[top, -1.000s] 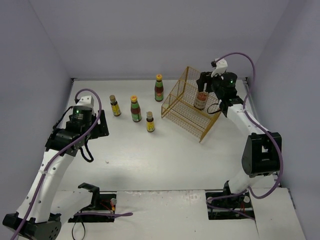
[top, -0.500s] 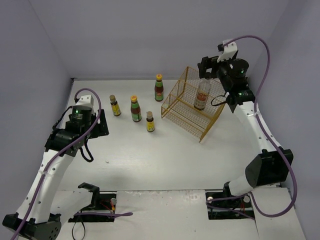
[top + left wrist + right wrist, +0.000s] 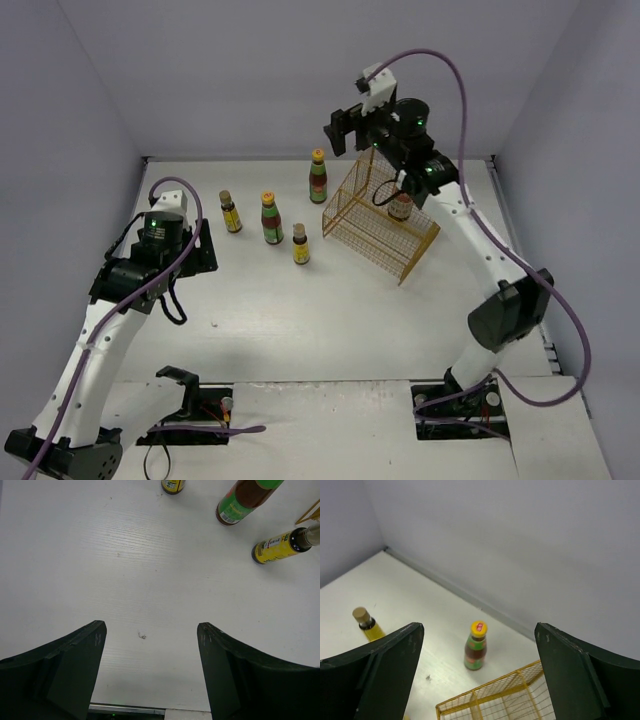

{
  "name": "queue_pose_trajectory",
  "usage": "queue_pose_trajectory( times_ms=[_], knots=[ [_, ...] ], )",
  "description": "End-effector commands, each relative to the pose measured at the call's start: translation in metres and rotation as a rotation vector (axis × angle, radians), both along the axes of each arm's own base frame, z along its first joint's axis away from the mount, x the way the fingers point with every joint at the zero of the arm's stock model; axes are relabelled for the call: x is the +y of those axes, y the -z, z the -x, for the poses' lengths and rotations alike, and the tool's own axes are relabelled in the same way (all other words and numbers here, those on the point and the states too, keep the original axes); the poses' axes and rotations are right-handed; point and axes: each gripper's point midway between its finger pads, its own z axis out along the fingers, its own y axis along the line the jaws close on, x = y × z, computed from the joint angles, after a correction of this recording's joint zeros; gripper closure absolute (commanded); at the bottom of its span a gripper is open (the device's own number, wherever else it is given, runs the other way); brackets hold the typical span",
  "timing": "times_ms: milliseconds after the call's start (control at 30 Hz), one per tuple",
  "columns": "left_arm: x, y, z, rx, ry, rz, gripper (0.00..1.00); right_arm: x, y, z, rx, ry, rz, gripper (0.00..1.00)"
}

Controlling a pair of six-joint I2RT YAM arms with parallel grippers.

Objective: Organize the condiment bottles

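- Left gripper (image 3: 150,630): jaws wide apart, empty, far left of the basket (image 3: 368,240).
- Four bottles (image 3: 271,218) stand left of the basket.
- Right gripper (image 3: 343,128): jaws apart, empty, above the basket's back-left corner.
- Tall bottle (image 3: 401,207) stands inside the basket.

The red-labelled bottle (image 3: 400,208) stands upright inside the wire basket (image 3: 372,240), its top hidden. Four more stand upright left of the basket, all apart. The rear orange-capped bottle (image 3: 318,177) is nearest the basket's far corner. The short yellow-labelled bottle (image 3: 300,245), the second orange-capped bottle (image 3: 271,218) and the other short bottle (image 3: 231,212) stand successively farther left.
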Motion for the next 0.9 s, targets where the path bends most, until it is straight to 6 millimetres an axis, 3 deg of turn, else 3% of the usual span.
queue_pose_trajectory(
  times_ms=[0,167,467,633,867],
  knots=[
    [-0.003,-0.029,-0.010,-0.083,0.011,0.013,0.27,0.022,0.030,-0.022,0.049,-0.023,0.021,0.01],
    [-0.005,-0.024,-0.008,-0.063,0.008,0.023,0.27,0.046,0.078,-0.052,0.103,-0.037,0.035,0.00],
    [-0.003,-0.022,-0.004,-0.039,-0.001,0.020,0.27,0.070,0.138,-0.096,0.161,-0.038,0.015,0.00],
    [0.001,-0.021,-0.002,-0.029,-0.016,0.005,0.27,0.077,0.164,-0.115,0.181,-0.019,-0.006,0.00],
    [0.003,-0.020,-0.001,-0.024,-0.025,-0.003,0.27,0.081,0.178,-0.130,0.177,-0.013,-0.031,0.07]
  ],
)
